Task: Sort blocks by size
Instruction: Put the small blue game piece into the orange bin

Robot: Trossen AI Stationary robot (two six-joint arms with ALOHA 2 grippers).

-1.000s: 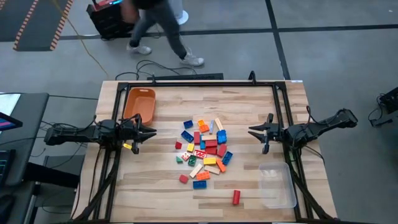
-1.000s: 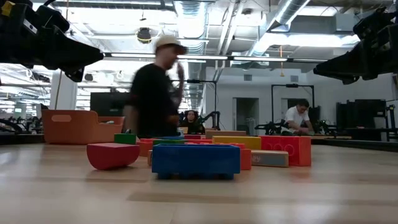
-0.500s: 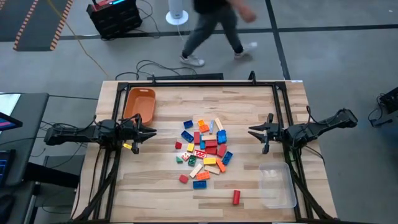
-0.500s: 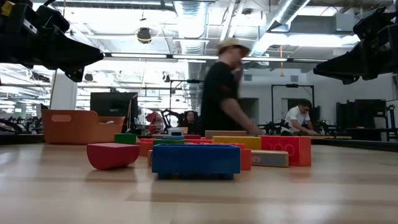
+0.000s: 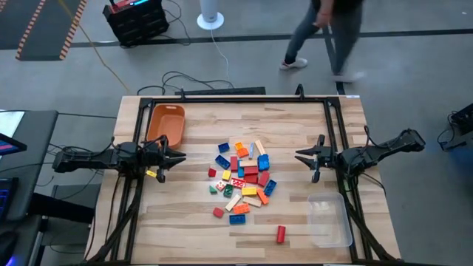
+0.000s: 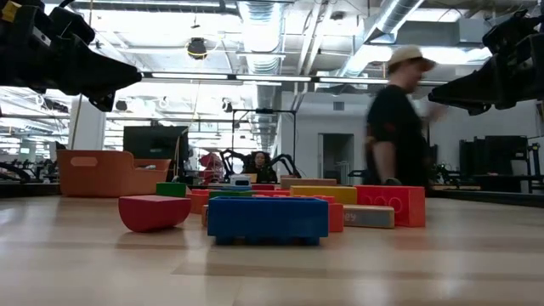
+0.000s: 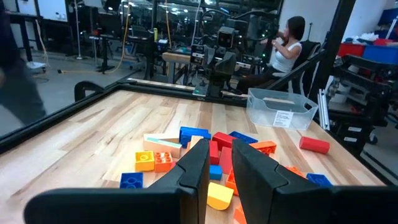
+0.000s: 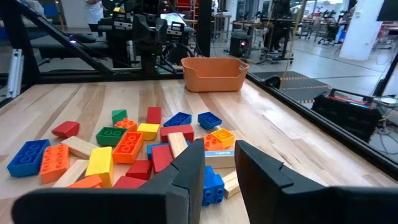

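The blocks [image 5: 242,179] lie jumbled, long sides pointing every way, between the left gripper [image 5: 179,156] and right gripper [image 5: 299,155]. Both grippers' fingers stand slightly apart, holding nothing. The orange bin [image 5: 165,123] beside the left gripper and the clear tray [image 5: 329,221] near the right hold no blocks.

Blocks [image 5: 242,179] heaped mid-table between left claw [image 5: 179,157] and right claw [image 5: 299,156].

The dark two-finger left gripper [image 5: 179,157] is held at frame left and the right gripper [image 5: 298,155] at frame right, both seemingly narrowly parted.
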